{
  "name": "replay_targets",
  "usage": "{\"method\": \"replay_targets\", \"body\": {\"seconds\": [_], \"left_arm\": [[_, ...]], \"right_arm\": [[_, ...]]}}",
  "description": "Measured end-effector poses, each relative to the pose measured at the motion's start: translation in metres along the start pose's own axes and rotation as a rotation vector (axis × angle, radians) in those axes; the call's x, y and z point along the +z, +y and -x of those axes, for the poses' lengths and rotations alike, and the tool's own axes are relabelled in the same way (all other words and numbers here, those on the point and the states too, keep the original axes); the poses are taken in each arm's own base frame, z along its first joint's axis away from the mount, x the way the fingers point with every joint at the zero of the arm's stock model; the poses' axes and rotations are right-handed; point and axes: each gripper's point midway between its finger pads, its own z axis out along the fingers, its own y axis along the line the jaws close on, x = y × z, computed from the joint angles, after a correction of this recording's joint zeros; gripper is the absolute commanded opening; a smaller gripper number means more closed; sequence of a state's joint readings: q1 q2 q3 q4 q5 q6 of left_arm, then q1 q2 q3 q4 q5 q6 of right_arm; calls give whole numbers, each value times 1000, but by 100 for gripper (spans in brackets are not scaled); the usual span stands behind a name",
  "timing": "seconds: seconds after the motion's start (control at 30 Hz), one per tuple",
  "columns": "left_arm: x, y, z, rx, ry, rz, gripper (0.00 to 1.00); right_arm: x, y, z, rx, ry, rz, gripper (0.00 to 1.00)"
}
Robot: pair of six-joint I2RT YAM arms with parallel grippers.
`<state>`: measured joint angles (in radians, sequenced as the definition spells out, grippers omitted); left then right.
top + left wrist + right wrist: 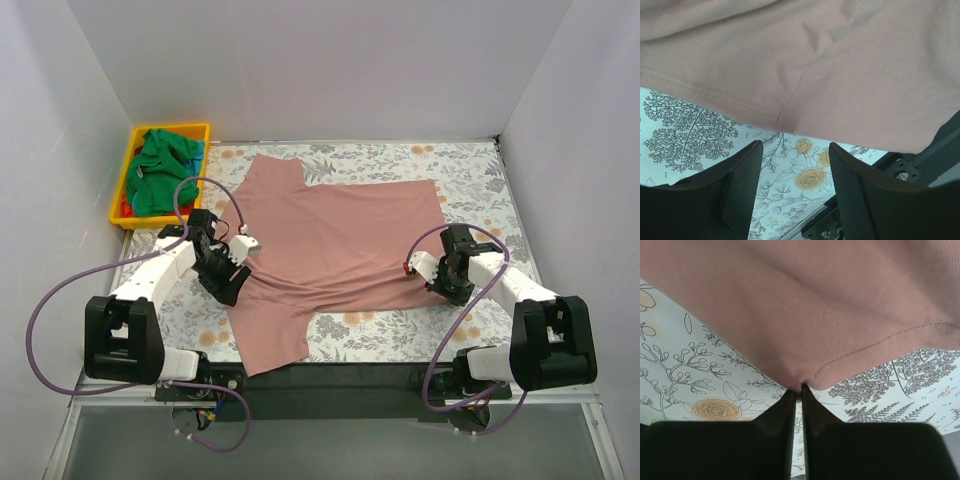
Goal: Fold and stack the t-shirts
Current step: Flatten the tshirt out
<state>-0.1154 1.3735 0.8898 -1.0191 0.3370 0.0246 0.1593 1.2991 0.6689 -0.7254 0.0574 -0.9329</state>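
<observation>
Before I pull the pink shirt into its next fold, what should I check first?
1. Right gripper pinching the pink shirt: ok, its fingers are shut on the hem.
2. Left gripper holding the shirt: not ok. The jaws are open and the hem lies beyond the fingertips, with only the floral cover showing between them.
3. Shirt lying flat: not ok, creases run across it between the two grippers.
4. Yellow bin with the green shirt apart from the pink shirt: ok.
5. Left arm's purple cable clear of the fabric: ok.
</observation>
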Motion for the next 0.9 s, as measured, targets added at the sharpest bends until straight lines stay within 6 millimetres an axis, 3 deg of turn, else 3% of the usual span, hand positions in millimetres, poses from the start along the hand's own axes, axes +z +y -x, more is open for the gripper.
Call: {"method": "replay_targets", "body": {"seconds": [0.13,0.43,0.53,0.67,0.8,0.9], "left_arm": [[5,-3,-3,35,-15,9,51],[36,-16,-14,129,6,0,50],[43,-17,-20,155,18,13,42],[45,-12,-19,187,4,57,16],[45,-7,-19,203,-1,90,0],[43,-7,-22,197,8,100,0]], "right_arm": [[3,-1,1,10,4,2,1],[-1,-5,1,13,0,-29,1],[-4,-8,2,13,-10,-48,1],[-9,-10,3,13,-22,-70,1],[-13,-14,4,9,-29,-87,1],[-18,-19,6,1,-30,-106,1]]}}
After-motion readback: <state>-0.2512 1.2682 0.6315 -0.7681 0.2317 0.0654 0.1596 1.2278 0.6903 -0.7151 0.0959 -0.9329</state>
